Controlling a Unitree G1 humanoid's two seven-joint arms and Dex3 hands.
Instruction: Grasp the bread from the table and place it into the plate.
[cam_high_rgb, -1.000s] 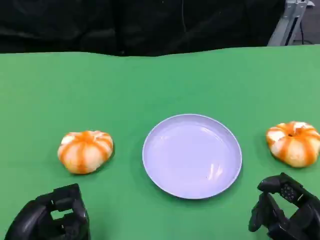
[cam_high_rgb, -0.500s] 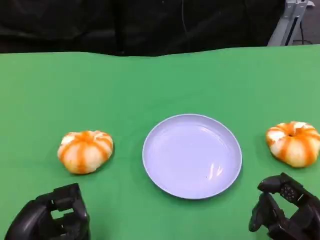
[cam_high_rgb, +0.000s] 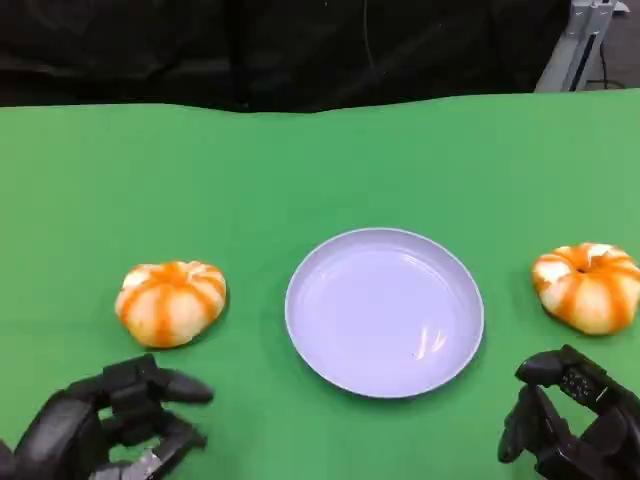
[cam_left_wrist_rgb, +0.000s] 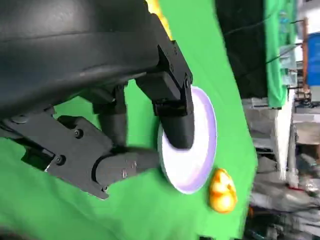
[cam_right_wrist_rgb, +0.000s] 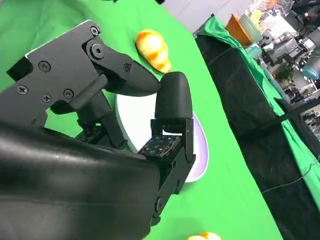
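the left hand (cam_high_rgb: 115, 420) has spread its fingers (cam_high_rgb: 185, 389) since half a second ago: they were curled in, and now they lie apart and reach toward the plate, holding nothing. it hovers above the green table (cam_high_rgb: 320, 170), just near of the left bread (cam_high_rgb: 171, 302) and not touching it. the right hand (cam_high_rgb: 570, 420) has not changed; its fingers (cam_high_rgb: 545, 370) are curled in with nothing in them, near of the right bread (cam_high_rgb: 589, 286) and apart from it. the lilac plate (cam_high_rgb: 384, 310) lies between the two breads with nothing in it, and neither bread nor the plate has moved. in the left wrist view the spread fingers (cam_left_wrist_rgb: 172, 107) stand in front of the plate (cam_left_wrist_rgb: 197, 170), with one bread (cam_left_wrist_rgb: 222, 190) beyond it.
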